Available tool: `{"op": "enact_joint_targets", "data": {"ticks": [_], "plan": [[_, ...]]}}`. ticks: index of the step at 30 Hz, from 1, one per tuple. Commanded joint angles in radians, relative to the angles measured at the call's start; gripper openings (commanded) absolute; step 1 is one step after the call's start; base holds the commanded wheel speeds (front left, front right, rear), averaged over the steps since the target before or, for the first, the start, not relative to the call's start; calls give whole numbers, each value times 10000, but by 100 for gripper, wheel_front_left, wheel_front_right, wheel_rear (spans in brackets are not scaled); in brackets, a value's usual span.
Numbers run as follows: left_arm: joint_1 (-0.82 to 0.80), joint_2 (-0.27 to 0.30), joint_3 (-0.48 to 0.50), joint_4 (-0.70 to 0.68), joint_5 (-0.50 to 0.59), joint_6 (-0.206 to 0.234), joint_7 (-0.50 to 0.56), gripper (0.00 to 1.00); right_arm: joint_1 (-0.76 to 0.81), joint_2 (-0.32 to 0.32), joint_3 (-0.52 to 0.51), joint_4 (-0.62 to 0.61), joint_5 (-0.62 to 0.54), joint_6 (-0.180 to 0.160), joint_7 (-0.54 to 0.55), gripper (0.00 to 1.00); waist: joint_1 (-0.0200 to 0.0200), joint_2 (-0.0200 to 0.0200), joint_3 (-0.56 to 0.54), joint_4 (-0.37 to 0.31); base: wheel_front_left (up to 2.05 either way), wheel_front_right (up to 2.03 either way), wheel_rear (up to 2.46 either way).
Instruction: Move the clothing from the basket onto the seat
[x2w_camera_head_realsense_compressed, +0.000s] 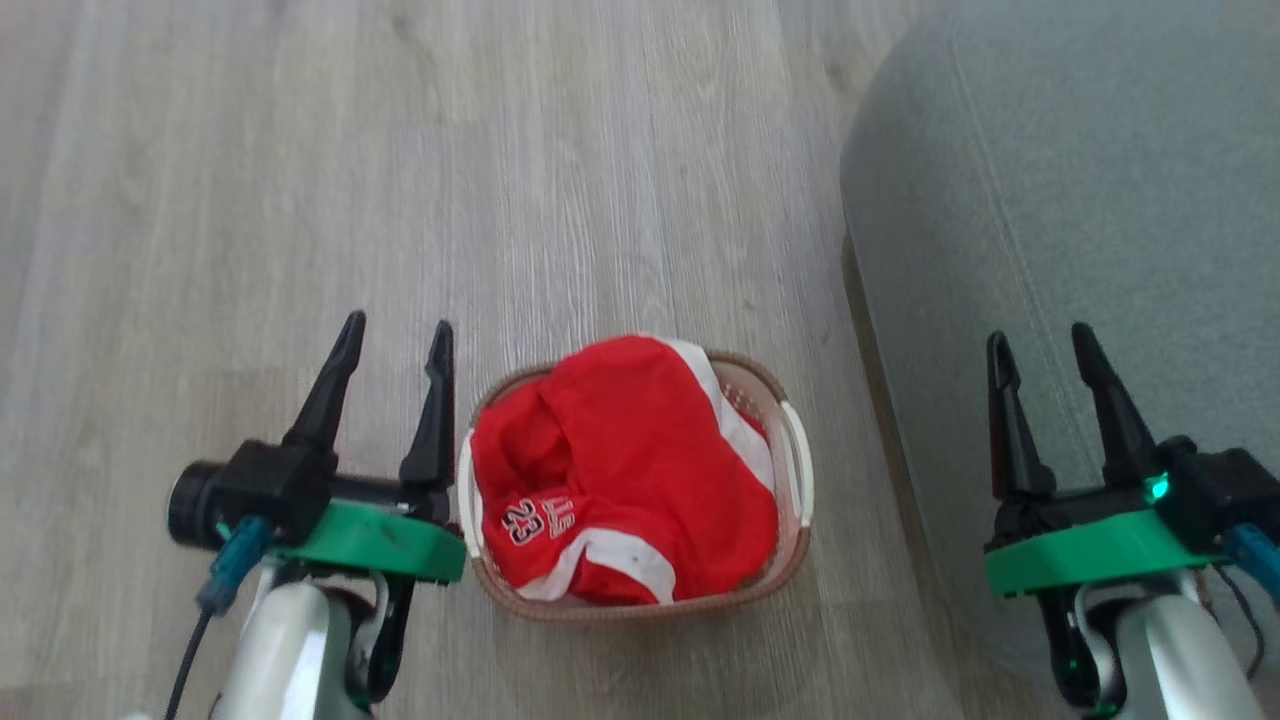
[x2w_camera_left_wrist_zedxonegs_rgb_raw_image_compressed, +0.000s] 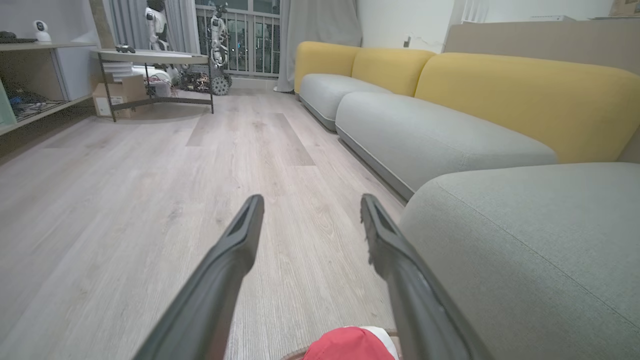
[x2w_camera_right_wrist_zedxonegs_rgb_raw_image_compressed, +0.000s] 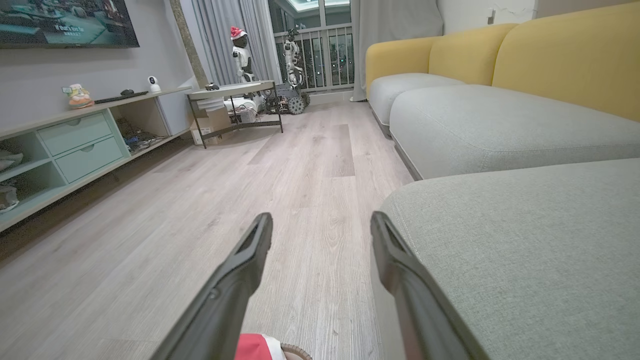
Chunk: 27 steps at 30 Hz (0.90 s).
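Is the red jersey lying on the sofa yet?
No, the red jersey is piled in the basket on the floor, beside the sofa seat.

Pale grey wood-plank floor (x2w_camera_head_realsense_compressed: 300, 150), spanning the left and centre of the head view. Standing directly on it: basket (x2w_camera_head_realsense_compressed: 640, 606), lower centre; seat (x2w_camera_head_realsense_compressed: 1080, 200), right edge, near the basket but apart; thin-legged table (x2w_camera_left_wrist_zedxonegs_rgb_raw_image_compressed: 150, 55), upper left of the left wrist view.

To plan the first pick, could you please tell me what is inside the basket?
The basket holds crumpled red clothing with white trim and a number 23, filling it to the rim. The fabric hides the basket's bottom, so how many garments lie there cannot be told.
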Motion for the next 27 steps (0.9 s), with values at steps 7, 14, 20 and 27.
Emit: {"op": "enact_joint_targets", "data": {"ticks": [7, 14, 20, 27], "plan": [[-1042, 120, 9, 353, 24, -190, -95, 100, -714, -95, 148, -505, 33, -2, -93, 100, -1, 0, 1079, -270, 0, 0, 0], [-1813, 120, -451, 1609, -151, -332, -95, 100, -1171, -34, 29, -733, 19, -2, -93, 100, -1, 0, 1817, -457, 0, 0, 0], [-2548, 120, -695, 2871, -414, -405, -95, 100, -1592, -50, 241, -958, -14, -2, -93, 100, -1, 0, 2471, -727, 0, 0, 0], [-3521, 135, -969, 4595, -550, -511, 208, 100, -2072, -25, 311, -1197, 6, -2, -93, 100, -1, 0, 3322, -1170, 0, 0, 0]]}}
